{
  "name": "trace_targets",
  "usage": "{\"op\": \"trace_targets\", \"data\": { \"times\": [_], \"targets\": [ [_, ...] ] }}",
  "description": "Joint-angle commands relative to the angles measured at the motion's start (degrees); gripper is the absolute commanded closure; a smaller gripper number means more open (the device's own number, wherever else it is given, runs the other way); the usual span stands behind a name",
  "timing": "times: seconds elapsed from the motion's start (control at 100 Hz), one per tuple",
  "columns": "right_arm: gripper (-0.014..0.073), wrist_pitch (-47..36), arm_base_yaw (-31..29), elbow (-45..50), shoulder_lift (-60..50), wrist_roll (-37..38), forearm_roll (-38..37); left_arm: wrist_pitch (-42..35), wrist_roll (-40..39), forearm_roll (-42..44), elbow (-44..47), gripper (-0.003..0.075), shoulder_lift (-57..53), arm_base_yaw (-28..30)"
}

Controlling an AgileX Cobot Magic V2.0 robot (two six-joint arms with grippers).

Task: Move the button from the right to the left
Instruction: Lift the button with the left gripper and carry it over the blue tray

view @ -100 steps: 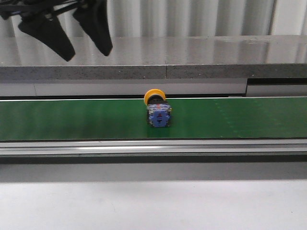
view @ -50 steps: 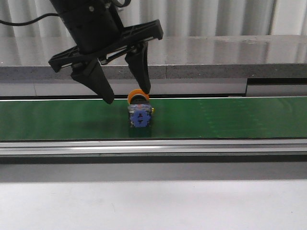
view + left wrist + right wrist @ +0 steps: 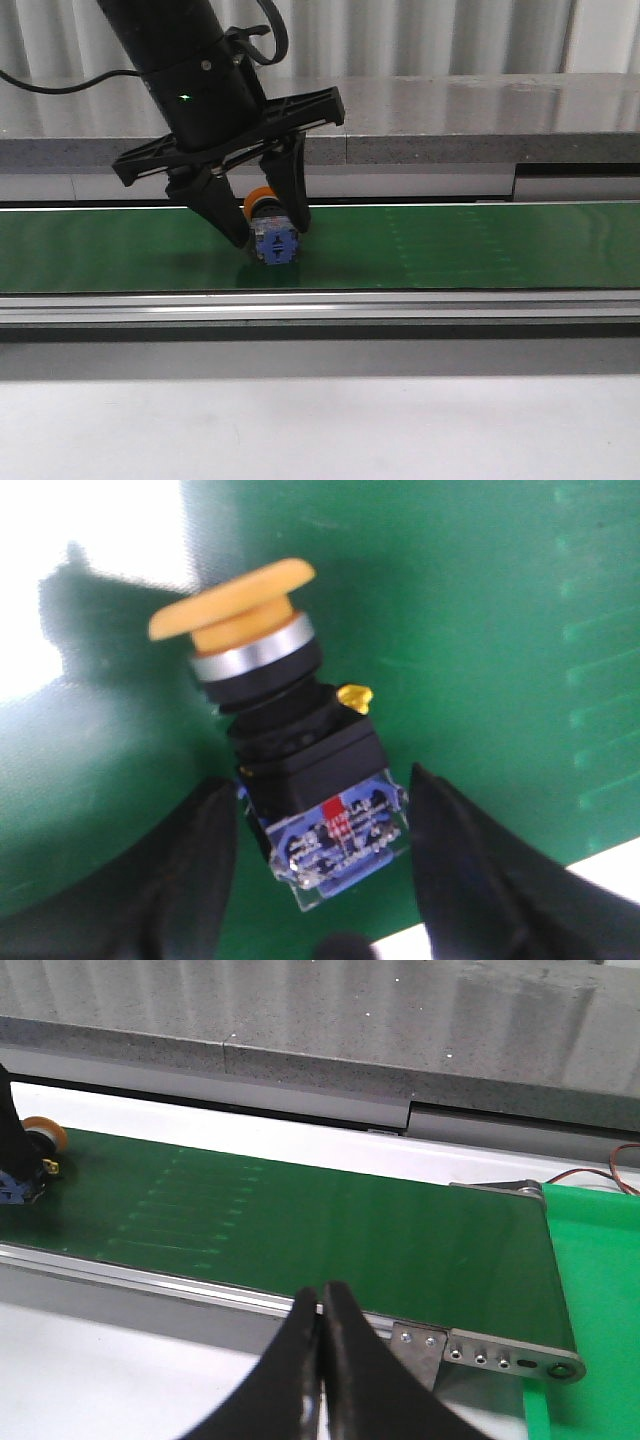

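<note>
Button (image 3: 272,232) lying on green belt (image 3: 480,250), cap rearward (blue block frontward), left pincer (image 3: 268,232) parted, straddling it, gripping nothing

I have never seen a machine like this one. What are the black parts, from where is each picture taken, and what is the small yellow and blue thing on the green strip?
This is a robot with two arms, each ending in a gripper with two black fingers. The front view looks forward over a green conveyor belt. The other two pictures come from cameras on the wrists, so the fingers show at their lower edge.

The small thing is the button, an industrial push button with a yellow-orange mushroom cap, a black collar and a blue-and-clear block at its rear. It lies on its side on the belt.

The left gripper is low over the belt, open, with one finger on each side of the button; the left wrist view shows gaps beside it, so it is not clamped. The right gripper is shut, holds nothing, and hangs near the belt's end.
</note>
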Motion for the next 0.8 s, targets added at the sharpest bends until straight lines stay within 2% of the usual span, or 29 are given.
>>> {"op": "trace_targets", "data": {
  "times": [0.0, 0.09, 0.16, 0.45, 0.66, 0.79],
  "targets": [
    [0.0659, -4.65, 0.05, -1.39, 0.51, -0.4, 0.25, -1.13, -0.41, -1.03, -1.77, 0.0534, -2.6, 0.0],
    [0.0659, -4.65, 0.05, -1.39, 0.51, -0.4, 0.25, -1.08, -0.41, -1.03, -1.77, 0.0636, -2.6, 0.0],
    [0.0659, -4.65, 0.05, -1.39, 0.51, -0.4, 0.25, -1.08, -0.41, -1.03, -1.77, 0.0665, -2.6, 0.0],
    [0.0659, -4.65, 0.05, -1.39, 0.51, -0.4, 0.25, 0.91, -0.31, 1.95, -1.77, 0.0668, -8.4, 0.76],
    [0.0659, -4.65, 0.05, -1.39, 0.51, -0.4, 0.25, 8.9, 0.49, 7.39, -1.77, 0.0668, -14.05, 6.89],
    [0.0659, -4.65, 0.05, -1.39, 0.51, -0.4, 0.25, 14.23, 4.42, 11.13, -1.77, 0.0668, -16.37, 12.39]
  ]
}}
